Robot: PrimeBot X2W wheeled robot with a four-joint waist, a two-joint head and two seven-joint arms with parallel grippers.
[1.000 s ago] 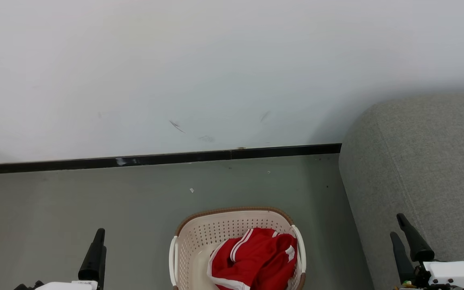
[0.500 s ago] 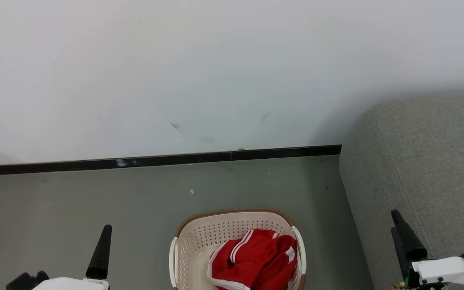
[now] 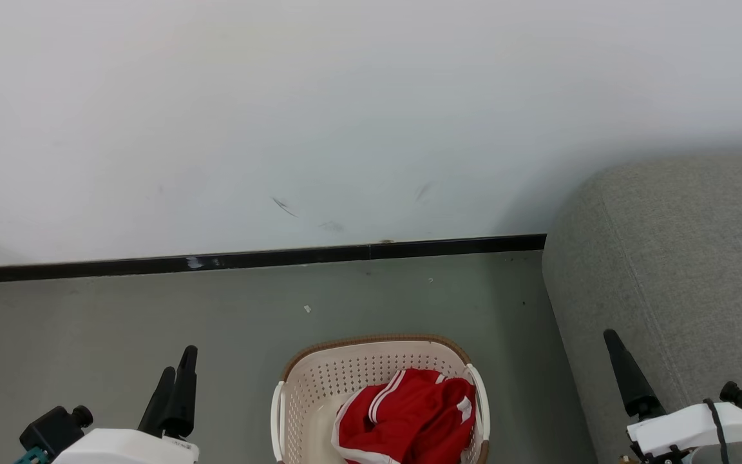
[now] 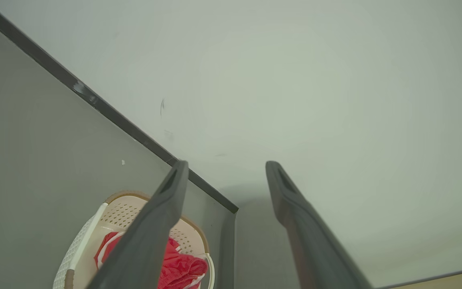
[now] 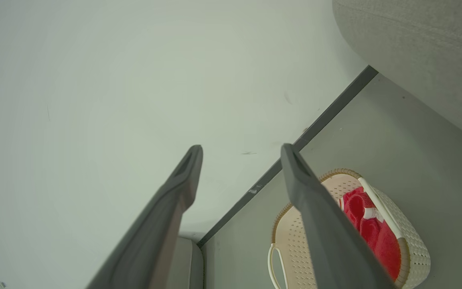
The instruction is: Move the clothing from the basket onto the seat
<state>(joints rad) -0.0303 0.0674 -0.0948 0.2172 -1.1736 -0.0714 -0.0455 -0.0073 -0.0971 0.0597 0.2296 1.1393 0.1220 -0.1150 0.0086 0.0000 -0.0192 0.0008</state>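
Arms sit low, jaws spread wide and empty: left gripper (image 3: 179, 362) over the floor (image 3: 120, 316) left of the basket (image 3: 319, 380), right gripper (image 3: 610, 338) over the edge of the seat (image 3: 680, 258). Compared with a second ago, both have shifted inward toward the basket, while basket and contents are unmoved. The clothing (image 3: 409, 419), bright red with white stripes, lies crumpled in the basket's right half, on the floor near the seat.

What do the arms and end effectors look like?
Both alike: left end effector and right end effector have two long, tapered dark-grey fingers on white wrist housings. A black cable loops over the right housing. Black knobbed module beside each.
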